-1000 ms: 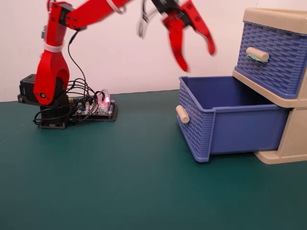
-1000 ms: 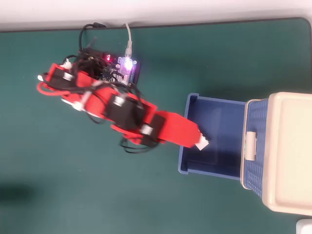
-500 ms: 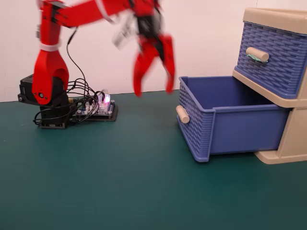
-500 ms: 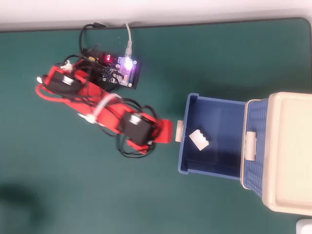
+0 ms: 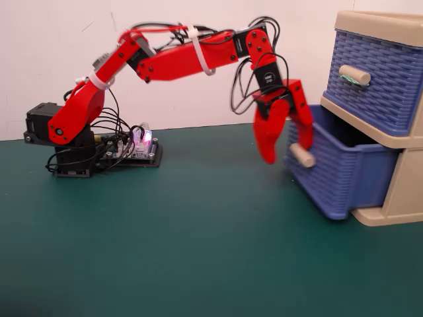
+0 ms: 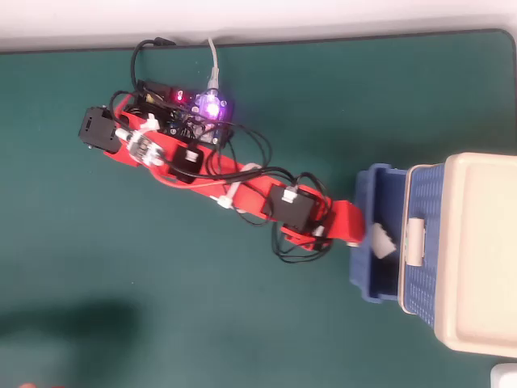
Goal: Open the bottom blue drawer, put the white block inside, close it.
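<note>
The bottom blue drawer stands pulled out of the beige-framed unit, and it also shows in the overhead view. Its plain beige handle sits on the front wall. The white block shows inside the open drawer in the overhead view; the drawer wall hides it in the fixed view. My red gripper is open and empty at the drawer's front, the right finger's tip at the handle, the other finger to the left of it. In the overhead view the gripper lies over the drawer's front edge, just left of the block.
The top blue drawer is shut, with green tape on its handle. The beige unit fills the right side. The arm's base and a lit circuit board sit at the back left on the green mat.
</note>
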Motion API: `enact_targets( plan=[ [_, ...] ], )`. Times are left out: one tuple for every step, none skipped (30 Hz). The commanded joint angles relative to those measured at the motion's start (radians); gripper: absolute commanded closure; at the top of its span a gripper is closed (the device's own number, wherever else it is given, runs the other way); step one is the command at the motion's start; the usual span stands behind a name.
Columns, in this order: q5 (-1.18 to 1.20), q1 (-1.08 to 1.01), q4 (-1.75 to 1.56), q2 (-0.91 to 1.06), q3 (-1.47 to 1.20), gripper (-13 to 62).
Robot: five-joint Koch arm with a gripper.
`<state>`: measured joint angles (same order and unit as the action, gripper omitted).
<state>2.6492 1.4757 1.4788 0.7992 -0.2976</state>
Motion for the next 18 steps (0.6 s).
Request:
enact_targets(
  plan=[
    [0.009, 0.032, -0.163, -0.043, 0.098, 15.4],
    [0.008, 0.038, -0.192, -0.071, 0.152, 15.4],
    [0.008, 0.043, -0.199, -0.08, 0.175, 15.4],
    [0.008, 0.046, -0.199, -0.081, 0.193, 15.4],
    [0.011, 0.046, -0.206, -0.083, 0.209, 15.4],
    [0.011, 0.046, -0.199, -0.081, 0.215, 15.3],
    [0.014, 0.043, -0.196, -0.075, 0.218, 15.3],
    [0.015, 0.043, -0.201, -0.066, 0.222, 15.3],
    [0.015, 0.041, -0.195, -0.051, 0.229, 15.2],
    [0.014, 0.038, -0.183, -0.026, 0.233, 15.0],
    [0.014, 0.037, -0.153, 0.0, 0.232, 14.9],
    [0.014, 0.029, -0.092, 0.038, 0.232, 14.9],
    [0.015, 0.006, 0.021, 0.114, 0.235, 15.3],
    [0.017, -0.017, 0.11, 0.178, 0.235, 15.4],
    [0.018, -0.044, 0.207, 0.249, 0.233, 15.3],
    [0.018, -0.091, 0.333, 0.339, 0.233, 15.4],
    [0.017, -0.137, 0.403, 0.397, 0.232, 15.4],
    [0.015, -0.189, 0.454, 0.449, 0.23, 15.3]
  ],
)
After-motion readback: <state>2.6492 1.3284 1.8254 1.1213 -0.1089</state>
